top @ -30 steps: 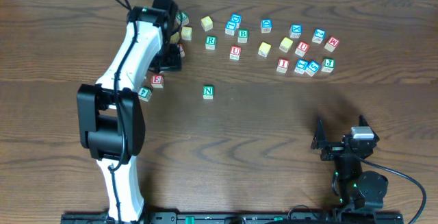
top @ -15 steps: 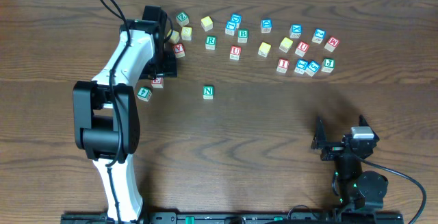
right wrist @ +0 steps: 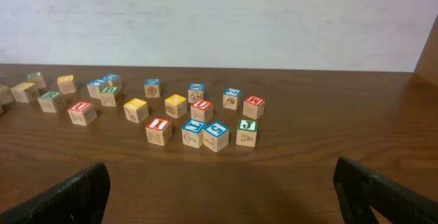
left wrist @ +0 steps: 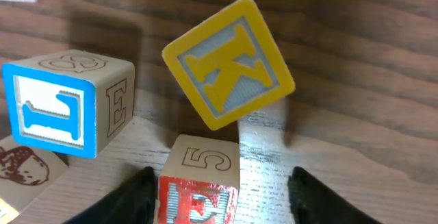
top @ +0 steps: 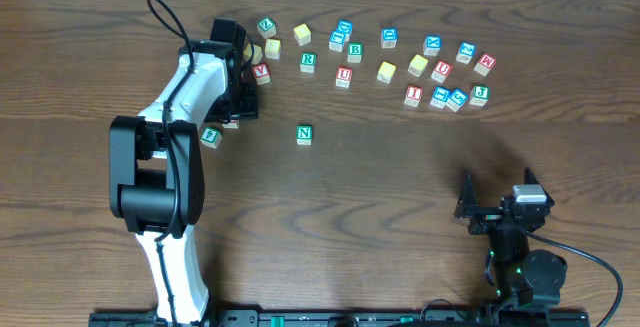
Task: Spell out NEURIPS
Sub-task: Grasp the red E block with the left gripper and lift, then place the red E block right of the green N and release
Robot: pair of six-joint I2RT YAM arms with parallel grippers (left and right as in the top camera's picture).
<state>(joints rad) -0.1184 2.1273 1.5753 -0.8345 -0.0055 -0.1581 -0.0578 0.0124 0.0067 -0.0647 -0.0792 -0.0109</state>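
Note:
My left gripper (top: 236, 107) (left wrist: 222, 195) is open and low over the table, its fingers on either side of a red E block (left wrist: 198, 196). The block touches the left finger, with a gap to the right finger. In the overhead view the gripper hides the E. A green N block (top: 305, 134) stands alone mid-table. A red U (top: 344, 76), a green R (top: 308, 61) and a red I (top: 413, 94) lie in the back row. My right gripper (top: 500, 207) (right wrist: 222, 190) is open and empty at the front right.
A tilted yellow K block (left wrist: 229, 63) and a blue-faced block (left wrist: 58, 111) lie just beyond the E. A green block (top: 210, 136) sits left of my left gripper. Several more letter blocks (top: 450, 97) spread along the back right.
My left arm has drawn back from the rear blocks toward the front and come down over the red E, which it now covers. The right arm has not moved.

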